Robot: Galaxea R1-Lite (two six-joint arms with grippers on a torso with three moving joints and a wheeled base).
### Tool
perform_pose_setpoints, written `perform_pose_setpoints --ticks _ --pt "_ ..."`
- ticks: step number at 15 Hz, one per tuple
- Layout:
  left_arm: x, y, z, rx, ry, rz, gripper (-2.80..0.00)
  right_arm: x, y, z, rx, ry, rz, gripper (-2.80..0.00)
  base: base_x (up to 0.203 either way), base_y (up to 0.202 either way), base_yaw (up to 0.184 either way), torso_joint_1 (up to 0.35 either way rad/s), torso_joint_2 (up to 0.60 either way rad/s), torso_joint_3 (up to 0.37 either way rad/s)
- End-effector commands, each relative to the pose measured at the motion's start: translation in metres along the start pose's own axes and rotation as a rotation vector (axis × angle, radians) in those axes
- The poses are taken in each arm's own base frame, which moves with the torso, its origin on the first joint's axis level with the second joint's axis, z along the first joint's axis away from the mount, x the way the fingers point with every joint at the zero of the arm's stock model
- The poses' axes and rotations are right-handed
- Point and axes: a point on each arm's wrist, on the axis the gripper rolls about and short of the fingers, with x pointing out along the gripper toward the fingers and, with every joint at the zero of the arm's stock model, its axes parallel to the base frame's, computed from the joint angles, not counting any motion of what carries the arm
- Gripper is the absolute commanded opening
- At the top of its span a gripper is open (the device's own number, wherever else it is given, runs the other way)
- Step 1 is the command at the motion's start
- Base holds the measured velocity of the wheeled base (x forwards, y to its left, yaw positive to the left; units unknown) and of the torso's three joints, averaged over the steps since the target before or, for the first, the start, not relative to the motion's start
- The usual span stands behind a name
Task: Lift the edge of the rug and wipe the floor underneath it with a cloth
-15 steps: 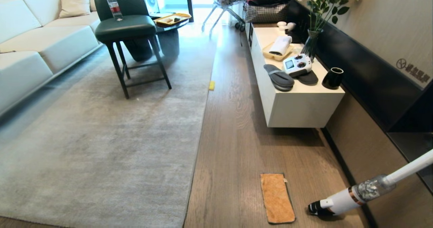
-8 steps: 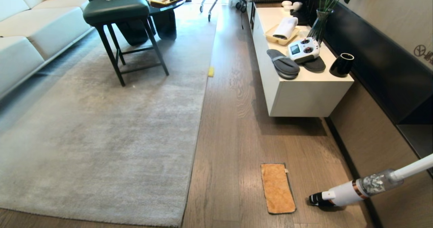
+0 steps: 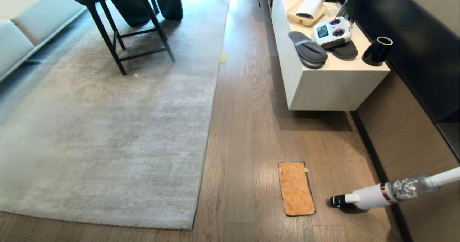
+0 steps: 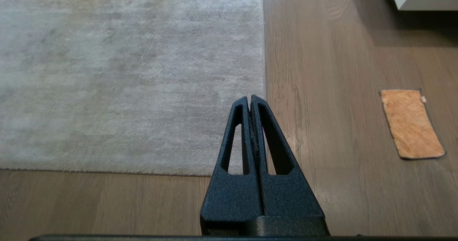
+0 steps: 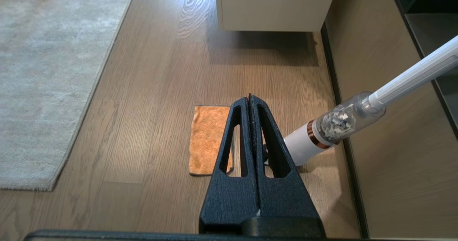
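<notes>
A pale grey rug lies flat on the brown wood floor (image 3: 248, 127); the rug edge (image 3: 206, 152) runs down to a square corner (image 3: 192, 227). The orange cloth (image 3: 295, 188) lies flat on the floor to the right of the rug, apart from it. Neither arm shows in the head view. My left gripper (image 4: 249, 97) hangs shut and empty high above the rug edge (image 4: 264, 73) near its corner. My right gripper (image 5: 249, 96) is shut and empty, high above the cloth (image 5: 207, 137).
A white stick vacuum (image 3: 381, 195) leans on the floor just right of the cloth, by the wall. A white low cabinet (image 3: 323, 87) carries slippers, a controller and a black cup. A dark stool (image 3: 118, 26) stands on the rug; a pale sofa (image 3: 21, 30) at far left.
The whole head view has tilted downward: sofa, stool and cabinet slid up the picture and the rug's near corner came into view. Nothing on the floor moved.
</notes>
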Motion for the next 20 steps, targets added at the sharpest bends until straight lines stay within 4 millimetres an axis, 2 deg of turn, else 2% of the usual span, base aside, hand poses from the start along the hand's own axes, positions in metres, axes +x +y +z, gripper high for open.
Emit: perform_pose_setpoints --ticks 1,20 --pt "0.0001 0.0 0.0 -0.001 0.001 0.0 -2.8 0.0001 0.0 0.0001 0.0 0.001 0.0 -2.8 0.0 0.0 0.0 0.001 0.0 -0.185" --pt "0.0001 0.0 -0.0002 -0.001 0.003 0.0 -2.8 0.0001 0.0 0.0001 0.0 0.001 0.0 -2.8 0.0 0.0 0.0 0.002 0.0 -0.198"
